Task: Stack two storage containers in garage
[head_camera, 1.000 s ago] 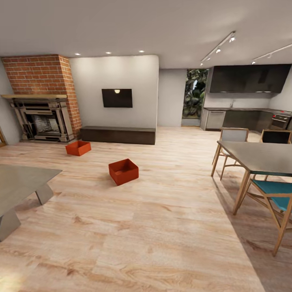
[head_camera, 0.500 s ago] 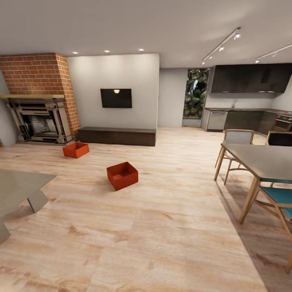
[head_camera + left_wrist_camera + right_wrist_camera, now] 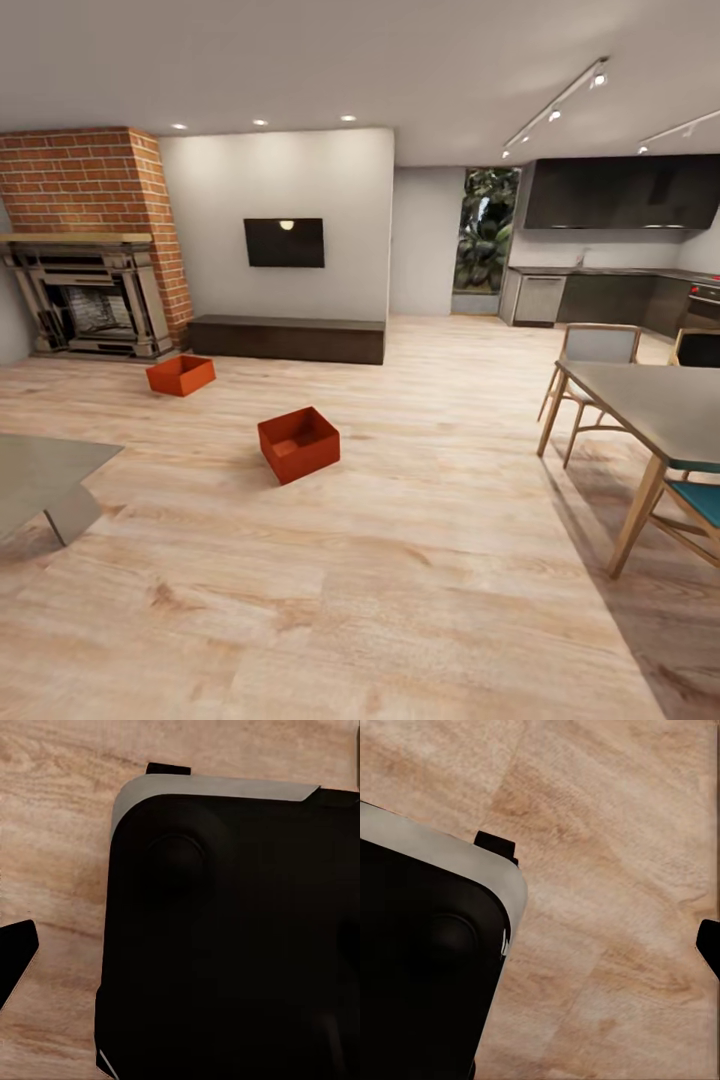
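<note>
On the wood floor (image 3: 420,560) sit two storage containers (image 3: 298,443) (image 3: 181,375); gripper states cannot be told.

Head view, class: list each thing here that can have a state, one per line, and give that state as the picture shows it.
Nearer storage container: upright on the wood plank floor, open-topped, looks empty, unheld.
Farther storage container: upright on the floor near the fireplace, unheld, apart from the other.
Wall TV: screen dark.
Fireplace: no flames seen.
Ceiling spotlights: lit.
Dining chair: drawn up to the dining table.
</note>
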Tool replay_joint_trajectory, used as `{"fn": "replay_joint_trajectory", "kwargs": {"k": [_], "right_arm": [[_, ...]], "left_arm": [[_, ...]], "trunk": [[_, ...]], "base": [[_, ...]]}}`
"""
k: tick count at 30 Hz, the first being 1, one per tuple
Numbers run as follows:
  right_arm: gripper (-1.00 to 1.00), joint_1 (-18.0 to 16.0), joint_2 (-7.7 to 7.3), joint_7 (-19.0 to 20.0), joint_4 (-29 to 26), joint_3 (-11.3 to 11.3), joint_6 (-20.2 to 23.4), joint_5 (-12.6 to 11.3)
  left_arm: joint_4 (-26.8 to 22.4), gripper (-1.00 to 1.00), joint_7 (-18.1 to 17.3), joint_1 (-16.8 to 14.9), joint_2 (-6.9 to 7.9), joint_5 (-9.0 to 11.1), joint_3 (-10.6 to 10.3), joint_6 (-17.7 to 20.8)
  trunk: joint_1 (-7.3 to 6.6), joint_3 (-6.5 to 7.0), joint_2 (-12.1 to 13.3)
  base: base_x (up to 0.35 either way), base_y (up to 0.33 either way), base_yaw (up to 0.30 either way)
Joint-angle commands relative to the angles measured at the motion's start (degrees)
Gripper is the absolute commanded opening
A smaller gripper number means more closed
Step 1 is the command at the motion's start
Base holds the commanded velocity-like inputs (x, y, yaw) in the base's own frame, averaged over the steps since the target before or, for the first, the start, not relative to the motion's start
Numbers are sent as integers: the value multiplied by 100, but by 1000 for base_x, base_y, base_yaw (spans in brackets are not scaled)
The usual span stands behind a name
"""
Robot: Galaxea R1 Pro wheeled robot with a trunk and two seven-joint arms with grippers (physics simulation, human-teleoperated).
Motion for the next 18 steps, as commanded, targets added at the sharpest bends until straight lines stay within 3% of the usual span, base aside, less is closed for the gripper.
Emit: {"fn": "replay_joint_trajectory", "kwargs": {"k": [1, 18], "right_arm": [[100, -6, 3, -3, 18, 49, -36, -59], [100, -6, 3, -4, 18, 49, -36, -59]], "left_arm": [[-3, 100, -4, -2, -1, 42, 28, -1], [0, 100, 0, -2, -10, 42, 28, -1]], "trunk": [[3, -6, -2], [3, -6, -2]], "base": [[323, 0, 0], [323, 0, 0]]}}
